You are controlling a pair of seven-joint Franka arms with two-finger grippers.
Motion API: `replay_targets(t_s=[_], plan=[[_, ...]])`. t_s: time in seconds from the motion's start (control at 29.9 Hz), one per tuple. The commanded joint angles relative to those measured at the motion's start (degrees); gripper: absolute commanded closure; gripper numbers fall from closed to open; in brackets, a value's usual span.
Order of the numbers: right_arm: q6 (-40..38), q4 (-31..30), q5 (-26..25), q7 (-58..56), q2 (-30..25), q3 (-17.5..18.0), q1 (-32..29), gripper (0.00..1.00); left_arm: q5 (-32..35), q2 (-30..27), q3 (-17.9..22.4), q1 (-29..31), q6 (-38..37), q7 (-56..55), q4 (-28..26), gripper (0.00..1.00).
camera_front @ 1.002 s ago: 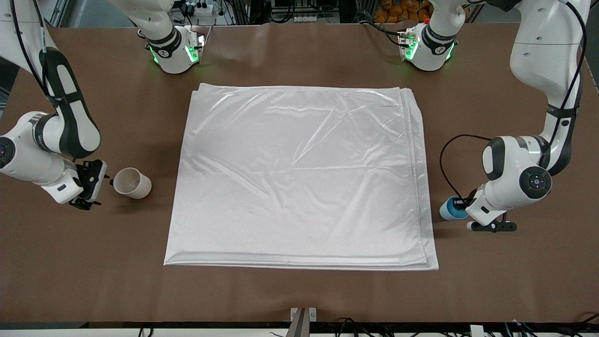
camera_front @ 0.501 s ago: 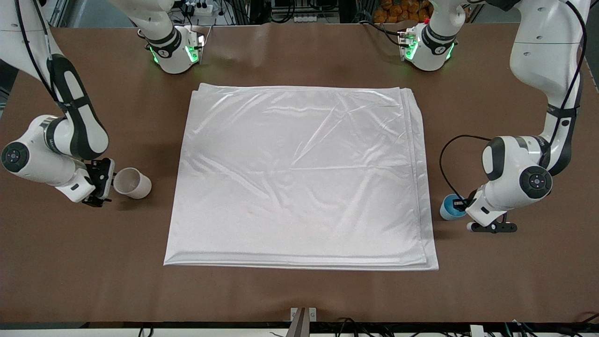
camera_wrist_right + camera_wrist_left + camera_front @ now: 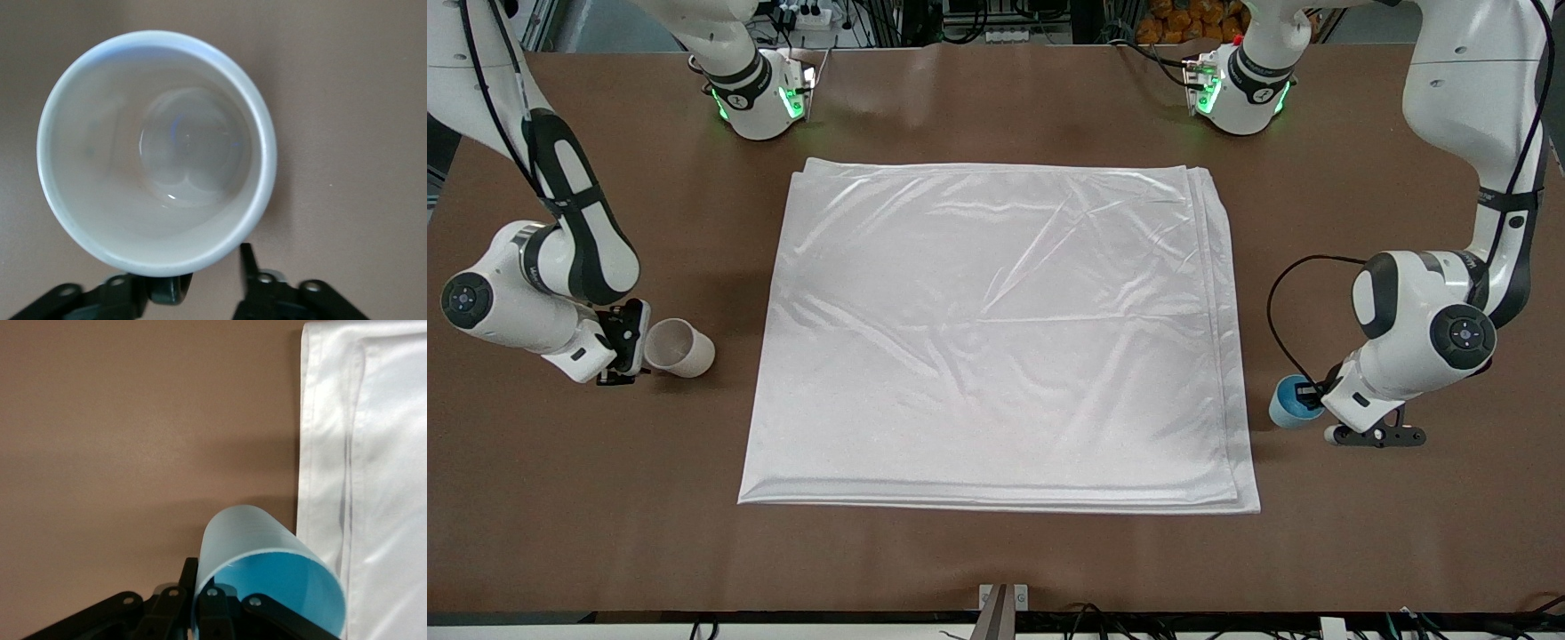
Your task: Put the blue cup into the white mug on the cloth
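Observation:
The blue cup [image 3: 1288, 402] is held above the brown table beside the cloth's [image 3: 996, 329] edge at the left arm's end. My left gripper [image 3: 1307, 396] is shut on its wall; in the left wrist view one finger [image 3: 190, 577] is outside the cup [image 3: 267, 567] and the other is inside. The white mug [image 3: 680, 348] stands on the table off the cloth at the right arm's end. My right gripper [image 3: 633, 342] is open right beside it. In the right wrist view the mug [image 3: 157, 150] fills the frame and its dark handle [image 3: 167, 290] sits between the open fingers [image 3: 248, 267].
The cloth's folded edge shows in the left wrist view [image 3: 373, 453] close by the blue cup. Both arm bases [image 3: 760, 98] stand at the table's edge farthest from the front camera. Bare brown table [image 3: 996, 560] surrounds the cloth.
My right gripper has moved in to the white mug until its fingers reach the handle. My left arm has shifted slightly toward its own end of the table with the blue cup.

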Motion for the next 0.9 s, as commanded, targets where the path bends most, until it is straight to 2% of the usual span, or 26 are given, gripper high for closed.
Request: replay_targets(t_s=[0.0,0.13,0.4,0.6,0.87], plan=[[0.76,-0.75,-0.03,-1.93,-0.29,0.43,-1.31,0.74,0.4,-2.23,-0.35,0.11,-1.01,0.28,-0.47,1.0],[0.76,-0.75,-0.03,-1.93,-0.38,0.43,-1.31,0.87,0.4,-3.2,-0.44,0.02,-1.19,0.19,-0.47,1.0],[0.67,-0.66,0.15,-1.84,-0.91,0.6,-1.22,0.98,0.4,-5.84,-1.41,0.37,-4.61,0.28,0.66,1.0],[0.23,-0.4,0.41,-1.93,-3.01,1.13,-0.87,1.0,0.4,-8.3,-1.58,0.11,-10.76,0.28,3.65,1.0],[-0.03,-0.58,2.43,-2.02,-4.86,5.87,-0.87,1.0,0.48,-10.67,-3.17,0.19,-15.34,0.28,6.21,1.0]])
